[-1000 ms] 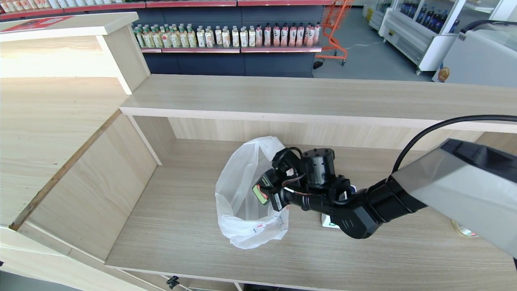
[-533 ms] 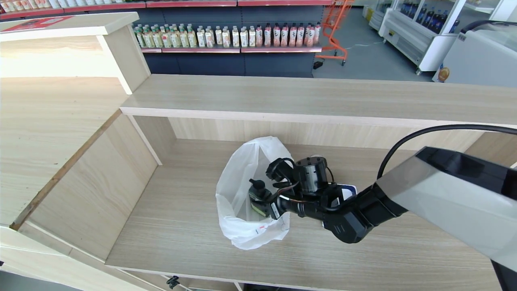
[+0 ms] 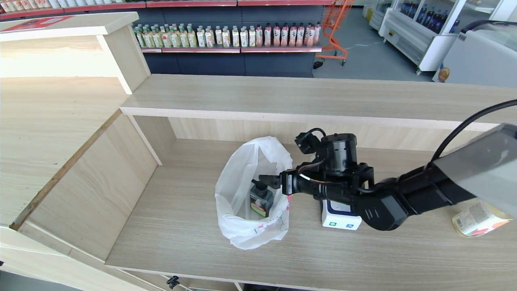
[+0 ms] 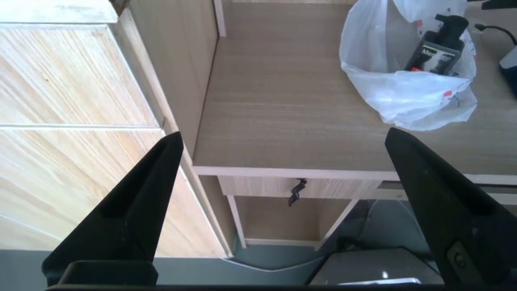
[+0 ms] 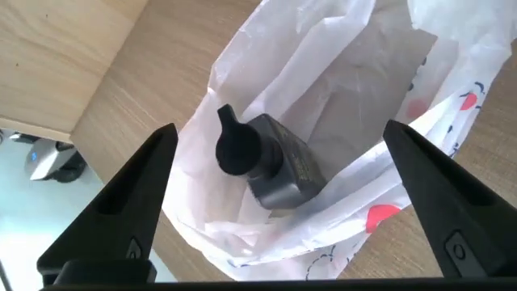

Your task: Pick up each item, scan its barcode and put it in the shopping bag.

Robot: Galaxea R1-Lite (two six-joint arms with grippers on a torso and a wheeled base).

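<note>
A white plastic shopping bag (image 3: 236,190) stands open on the lower wooden counter (image 3: 181,226). Inside it a dark pump bottle (image 3: 261,201) stands upright. My right gripper (image 3: 268,180) hovers open just above the bag's right rim, close to the pump head and apart from it. From the right wrist, the bottle (image 5: 271,162) lies free in the bag (image 5: 355,89) between the spread fingers (image 5: 133,214). My left gripper (image 4: 287,210) is open and empty, off the counter's near left corner, with the bag (image 4: 404,77) and bottle (image 4: 440,44) far from it.
A white and blue scanner box (image 3: 341,214) sits on the counter right of the bag, under my right arm. A labelled can stands at the far right. A raised wooden ledge (image 3: 307,97) runs behind; a side wall (image 3: 93,186) closes the left.
My right gripper lowered the pump bottle into the bag, let go of it, and drew back up and to the right. The labelled can at the far right came into sight.
</note>
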